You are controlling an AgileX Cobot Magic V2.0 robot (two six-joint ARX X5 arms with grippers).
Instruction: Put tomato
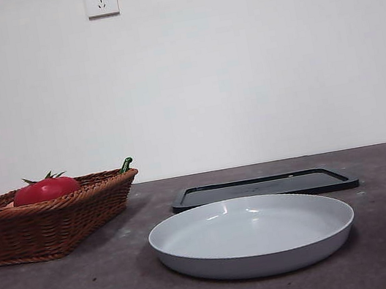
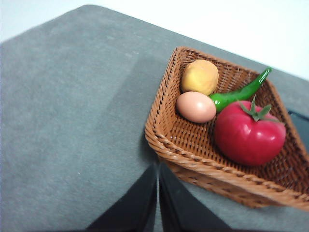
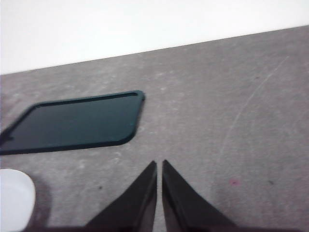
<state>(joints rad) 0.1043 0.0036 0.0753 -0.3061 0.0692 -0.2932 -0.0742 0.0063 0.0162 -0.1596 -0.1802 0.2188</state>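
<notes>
At the front view's left, the wicker basket [image 1: 50, 220] hides most of the tomato [image 1: 46, 189], while the left gripper [image 2: 158, 166] and right gripper [image 3: 160, 163] hover well apart, each shut.

The robot's body is visible only in the two wrist views; the front view shows no part of either arm. The left gripper [image 2: 158, 166] consists of two black jaws with a smooth matte finish, each a flat wedge that is broad at its base and tapers to a narrow tip. A thin pale seam separates the two tips. The right gripper [image 3: 159, 163] has the same construction: two black, matte, wedge-shaped jaws narrowing to sharp points, with a slim gap between them. The inner edges of all four jaws are straight. No cables, screws, labels or printed markings can be made out on the visible surfaces.
</notes>
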